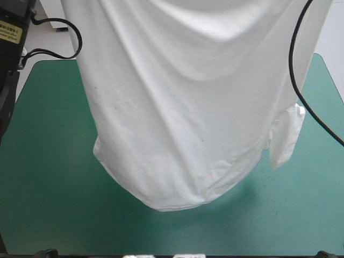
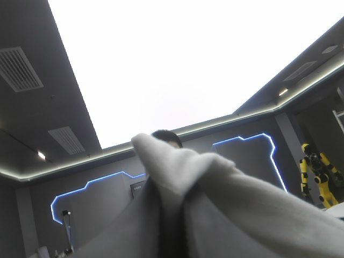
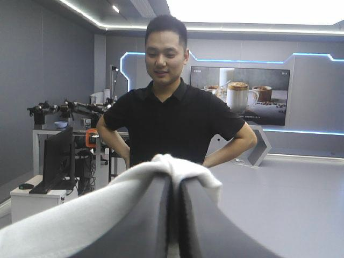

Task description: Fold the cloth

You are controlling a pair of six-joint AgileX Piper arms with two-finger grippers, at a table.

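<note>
The white T-shirt [image 1: 188, 107] hangs lifted over the table, spread wide, with its top running out of the high view. Its rounded lower edge [image 1: 172, 204] dangles close to the teal-green cover near the front; I cannot tell whether it touches. One sleeve [image 1: 287, 134] droops at the shirt's right side. Neither gripper shows in the high view. In the left wrist view my left gripper [image 2: 171, 188] points up toward the ceiling, shut on a fold of the T-shirt [image 2: 177, 161] that drapes over both fingers. My right gripper [image 3: 176, 180] is raised level, shut on the T-shirt [image 3: 172, 164] bunched at its tip.
The teal-green cover [image 1: 48, 177] shows to the left, right and front of the hanging shirt. Part of the left arm's dark body [image 1: 9, 80] stands at the table's left edge.
</note>
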